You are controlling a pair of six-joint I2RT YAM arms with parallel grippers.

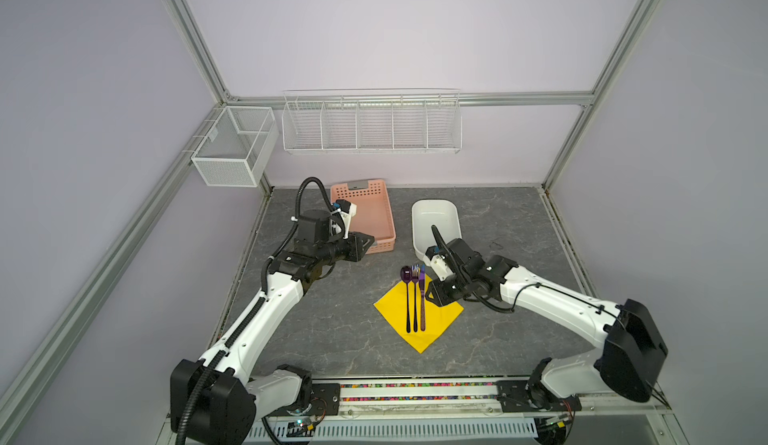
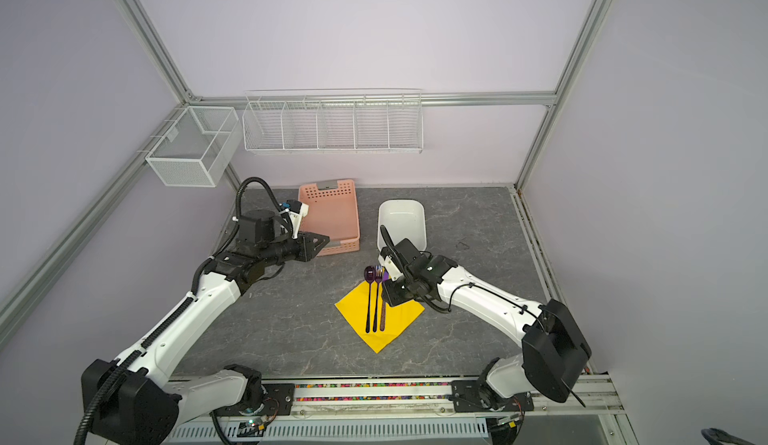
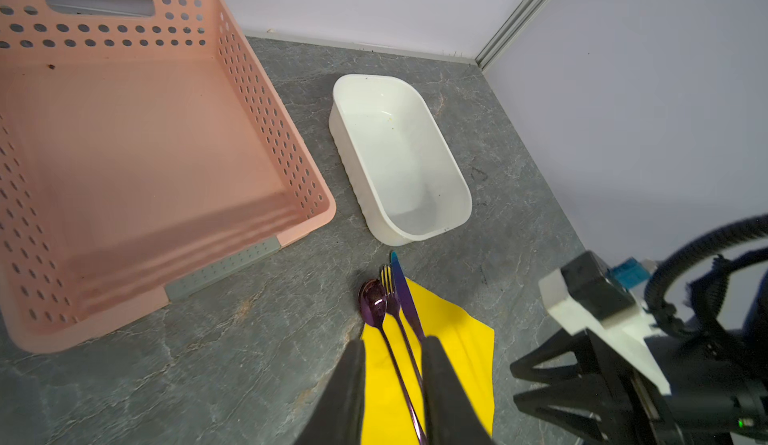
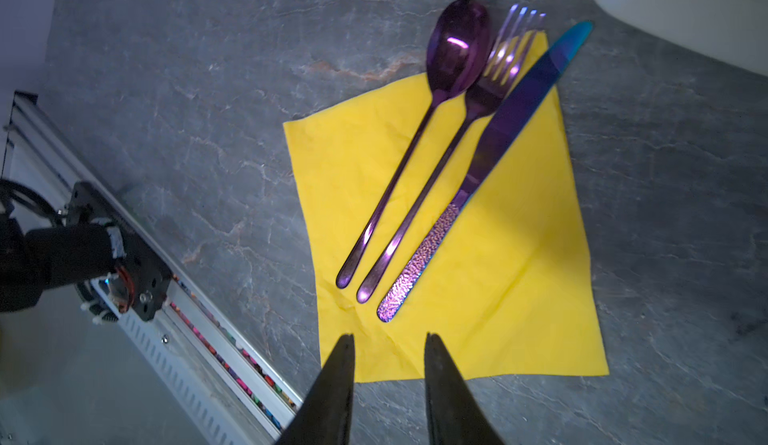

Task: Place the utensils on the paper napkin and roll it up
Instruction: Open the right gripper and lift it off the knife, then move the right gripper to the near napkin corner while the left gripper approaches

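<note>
Both left fingers [image 3: 349, 393] and right fingers [image 4: 332, 393] gape empty; basket [image 3: 266, 102] and tub [image 3: 399, 152] stand beyond napkin [image 4: 519, 256].

The yellow paper napkin [image 2: 353, 310] lies cornerwise mid-table, toward the front edge; spoon [image 2: 369, 274], fork [image 2: 376, 310] and knife [image 2: 382, 320] lie side by side on it, heads past its far corner; the right gripper [image 2: 391, 295] hangs beside the knife; pink basket [image 2: 328, 191] and white tub [image 2: 401, 210] stand near the far edge.
</note>
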